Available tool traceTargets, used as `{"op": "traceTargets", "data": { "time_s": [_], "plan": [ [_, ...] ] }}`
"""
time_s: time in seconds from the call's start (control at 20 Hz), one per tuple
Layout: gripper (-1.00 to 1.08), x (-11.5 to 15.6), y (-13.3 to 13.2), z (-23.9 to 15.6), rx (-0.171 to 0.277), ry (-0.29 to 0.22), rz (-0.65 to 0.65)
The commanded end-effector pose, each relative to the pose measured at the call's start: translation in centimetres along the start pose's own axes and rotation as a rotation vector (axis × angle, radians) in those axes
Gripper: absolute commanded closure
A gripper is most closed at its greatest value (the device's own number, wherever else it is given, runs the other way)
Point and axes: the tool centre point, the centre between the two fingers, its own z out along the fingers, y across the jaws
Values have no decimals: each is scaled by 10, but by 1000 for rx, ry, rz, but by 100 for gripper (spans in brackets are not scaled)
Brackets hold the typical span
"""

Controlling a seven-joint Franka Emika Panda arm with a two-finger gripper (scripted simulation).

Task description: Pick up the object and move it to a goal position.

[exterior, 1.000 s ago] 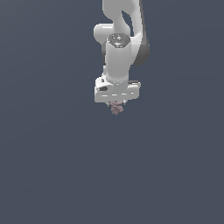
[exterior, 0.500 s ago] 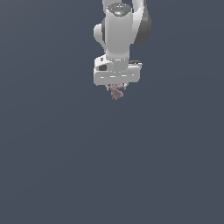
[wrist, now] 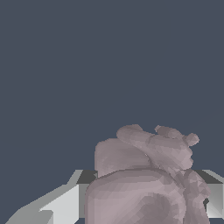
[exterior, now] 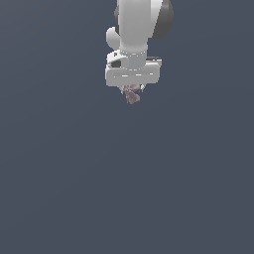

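The object (exterior: 132,95) is a small lumpy pinkish-mauve blob with greyish patches. It hangs just under the white gripper (exterior: 132,90) near the top of the exterior view, well above the dark surface. The gripper is shut on it; the fingers are mostly hidden behind the blob and the white hand. In the wrist view the object (wrist: 144,179) fills the near field between the pale grey fingers (wrist: 61,203), which stand on either side of it.
The white arm (exterior: 136,30) comes down from the top edge of the exterior view. Around it is only a flat dark grey-blue surface (exterior: 124,188) with nothing else on it.
The arm and gripper have risen towards the top of the exterior view, carrying the object up with them. The grip has stayed shut on it.
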Motion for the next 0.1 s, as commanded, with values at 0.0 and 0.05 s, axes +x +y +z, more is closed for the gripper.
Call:
{"op": "traceTargets", "data": {
  "time_s": [0.0,0.05],
  "plan": [
    [108,-2,0,-3,0,-1,0],
    [108,-2,0,-3,0,-1,0]
  ]
}}
